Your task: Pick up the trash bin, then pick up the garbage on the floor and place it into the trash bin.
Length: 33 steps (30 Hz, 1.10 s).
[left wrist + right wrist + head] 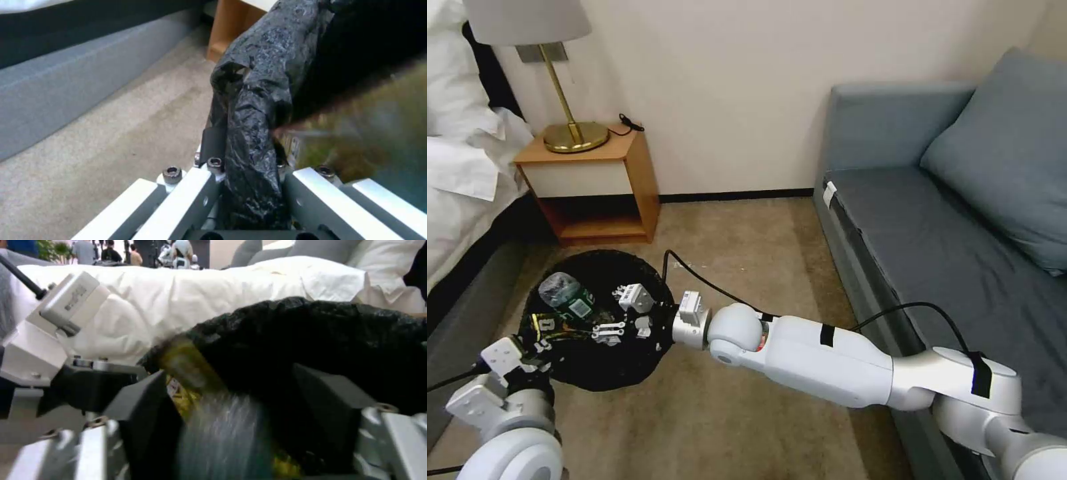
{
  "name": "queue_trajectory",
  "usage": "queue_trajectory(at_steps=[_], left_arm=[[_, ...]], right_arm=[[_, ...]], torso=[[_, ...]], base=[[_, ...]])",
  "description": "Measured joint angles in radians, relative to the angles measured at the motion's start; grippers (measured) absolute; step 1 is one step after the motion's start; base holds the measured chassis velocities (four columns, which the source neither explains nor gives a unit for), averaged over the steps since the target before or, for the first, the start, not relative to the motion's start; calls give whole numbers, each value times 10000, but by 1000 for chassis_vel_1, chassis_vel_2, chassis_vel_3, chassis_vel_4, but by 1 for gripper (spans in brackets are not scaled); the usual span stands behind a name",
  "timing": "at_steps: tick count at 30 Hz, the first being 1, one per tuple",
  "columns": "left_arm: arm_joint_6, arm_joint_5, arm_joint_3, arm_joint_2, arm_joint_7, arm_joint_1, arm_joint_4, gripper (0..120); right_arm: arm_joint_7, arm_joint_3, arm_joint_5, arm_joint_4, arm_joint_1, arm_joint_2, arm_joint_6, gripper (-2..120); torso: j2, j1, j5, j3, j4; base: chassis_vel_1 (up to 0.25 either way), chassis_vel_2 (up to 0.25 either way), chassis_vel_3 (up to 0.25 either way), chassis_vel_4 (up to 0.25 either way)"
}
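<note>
A bedroom corner seen from the robot's head. The bin (594, 320), lined with a black bag (253, 133), is low in front of the robot over tan carpet (747, 413), between a bed (460, 173) on the left and a grey sofa (960, 253) on the right. A wooden nightstand (594, 187) with a brass lamp (567, 100) stands against the wall behind it.

The left tool (537, 347) is clenched on the bin's near-left rim, pinching the bag's edge between its fingers (213, 143). The right arm reaches across from the right, and the right tool (620, 313) hangs over the bin's mouth with its fingers (146, 403) spread apart, released.

Inside the bin lie a clear bottle (567, 297) with a green label and, beside it toward the left rim, a shiny gold wrapper (550, 327). The wrapper (191, 380) appears blurred just below the right tool.
</note>
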Motion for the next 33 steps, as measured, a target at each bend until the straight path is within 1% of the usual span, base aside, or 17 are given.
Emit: queue_trajectory(at_steps=[3, 4, 6, 9, 11, 14, 17, 18, 20, 21, 22, 23, 26, 27, 30, 31, 33], left_arm=[[0, 23, 1, -78, 5, 58, -61, 3], [0, 23, 1, -78, 5, 58, -61, 3], [0, 36, 3, -100, 9, 82, -66, 3], [-3, 38, 4, -110, 11, 91, -66, 3], [-23, 37, 4, -100, 11, 121, -66, 3], [-52, 37, -2, -89, 12, 154, -61, 3], [-81, 39, -24, -76, 13, 169, -11, 3], [-81, 39, -24, -76, 13, 169, -11, 3], [-95, 40, -29, -71, 14, 164, 12, 3], [-99, 40, -31, -67, 14, 146, 25, 3], [-101, 41, -33, -65, 16, 138, 28, 3], [-101, 41, -33, -65, 16, 138, 28, 3], [-104, 36, -33, -64, 24, 115, 29, 3], [-104, 36, -33, -64, 24, 115, 29, 3], [-105, 21, -42, -47, 28, 83, 24, 3], [-105, 21, -42, -47, 28, 83, 24, 3], [-120, 16, -65, -42, 29, 66, 61, 3]], right_arm=[[-46, -32, -92, 2, -11, -20, -5, 92], [-46, -32, -92, 2, -11, -20, -5, 92], [-28, 18, -93, 95, -58, -48, -1, 98], [228, 328, -218, 378, -284, -171, 8, 99], [763, 758, -323, 871, -751, -407, 8, 100], [1077, 1279, -446, 1268, -1271, -653, 93, 100], [1985, 2416, -1035, 1953, -2218, -1013, 341, 100], [1985, 2416, -1035, 1953, -2218, -1013, 341, 100], [2632, 3039, -1664, 2215, -2657, -1182, 512, 100], [3343, 3779, -2545, 2477, -3203, -1363, 578, 100], [3705, 4281, -3167, 2637, -3578, -1500, 605, 100], [3705, 4281, -3167, 2637, -3578, -1500, 605, 100], [4361, 5584, -4594, 3406, -5091, -2006, 614, 100], [4361, 5584, -4594, 3406, -5091, -2006, 614, 100], [5111, 6870, -5869, 4324, -7038, -2397, 11, 100], [5111, 6870, -5869, 4324, -7038, -2397, 11, 100], [5611, 7523, -6387, 4513, -7899, -2353, -190, 100]], torso=[[0, 0, 0, 0, 0], [0, 0, 0, 0, 0], [0, 0, 0, 0, 1], [0, 0, 0, 0, 3], [0, 0, 1, 0, 1], [0, 0, 1, 0, 0], [0, 0, 2, 0, 0], [0, 0, 2, 0, 0], [0, -1, 2, 0, 0], [0, 0, 2, -1, 2], [0, 0, 3, 0, 1], [0, 0, 3, 0, 1], [1, 0, 4, -1, -1], [1, 0, 4, -1, -1], [1, 0, 3, -1, -3], [1, 0, 3, -1, -3], [1, -1, 3, -2, -2]], base=[[0, 0, 0, 0], [0, 0, 0, 0], [0, 0, 0, 0], [0, 0, 0, 0], [0, 0, 0, 0], [0, 0, 0, 0], [0, 0, 0, 0], [0, 0, 0, 0], [0, 0, 0, 0], [0, 0, 0, 0], [0, 0, 0, 0], [0, 0, 0, 0], [0, 0, 0, 0], [0, 0, 0, 0], [0, 0, 0, 0], [0, 0, 0, 0], [0, 0, 0, 0]])
